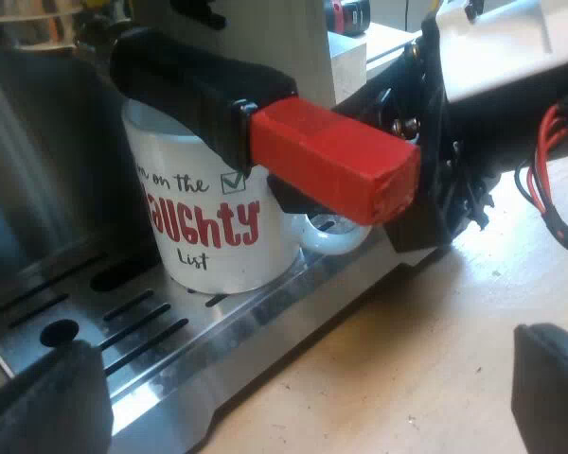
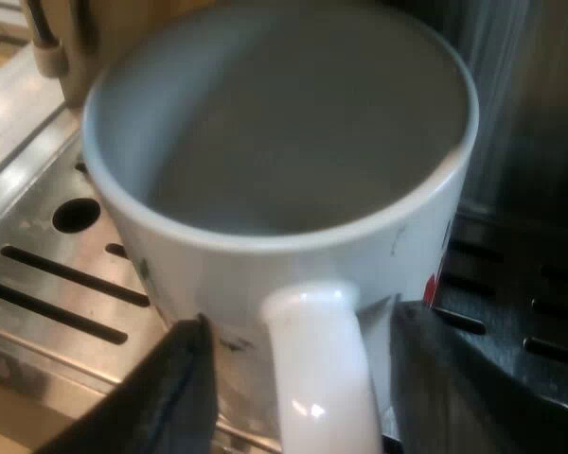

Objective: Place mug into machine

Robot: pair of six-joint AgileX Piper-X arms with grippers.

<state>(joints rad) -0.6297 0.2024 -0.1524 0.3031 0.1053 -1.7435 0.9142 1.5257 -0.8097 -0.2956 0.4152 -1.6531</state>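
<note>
From over the desk (image 1: 407, 359), the left wrist view looks low past the left gripper (image 1: 308, 378) at the front of the machine (image 1: 38, 151), fairly near the mug (image 1: 218, 227) on the drip tray (image 1: 123, 331). The right wrist view looks steeply down into the mug (image 2: 284, 142) from very close, just ahead of the right gripper (image 2: 301, 317). Both views share the mug and the drip tray (image 2: 57, 274).
</note>
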